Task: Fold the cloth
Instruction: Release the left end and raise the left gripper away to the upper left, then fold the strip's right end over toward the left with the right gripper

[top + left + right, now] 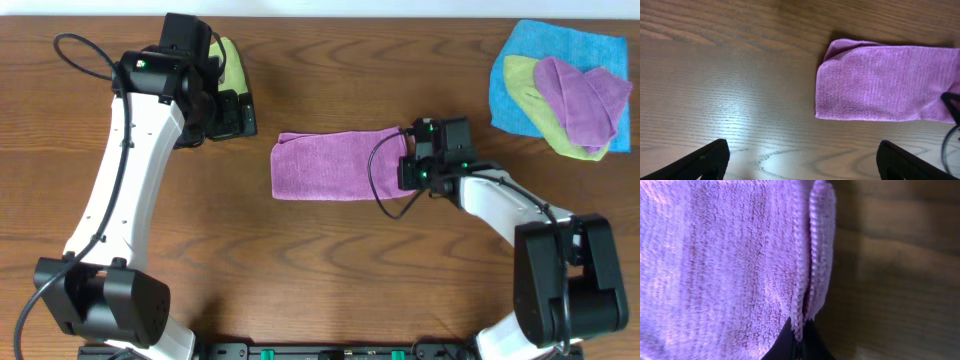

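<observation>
Right gripper (408, 166) seemingly pinches purple cloth (335, 165) at its right end, fingers mostly hidden; left gripper (802, 162) wide open, empty.

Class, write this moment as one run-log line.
cloth: folded into strip, lying flat | right gripper: shut on one end of cloth | left gripper: open, off cloth

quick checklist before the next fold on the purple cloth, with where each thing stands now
1. Cloth folded once into a strip: ok.
2. Right gripper shut on both layers at the right end: ok.
3. Left gripper open, off the cloth: ok.
4. Left-end layers aligned: not ok, one corner is offset.
5. Green cloth apart from the strip: ok.
</observation>
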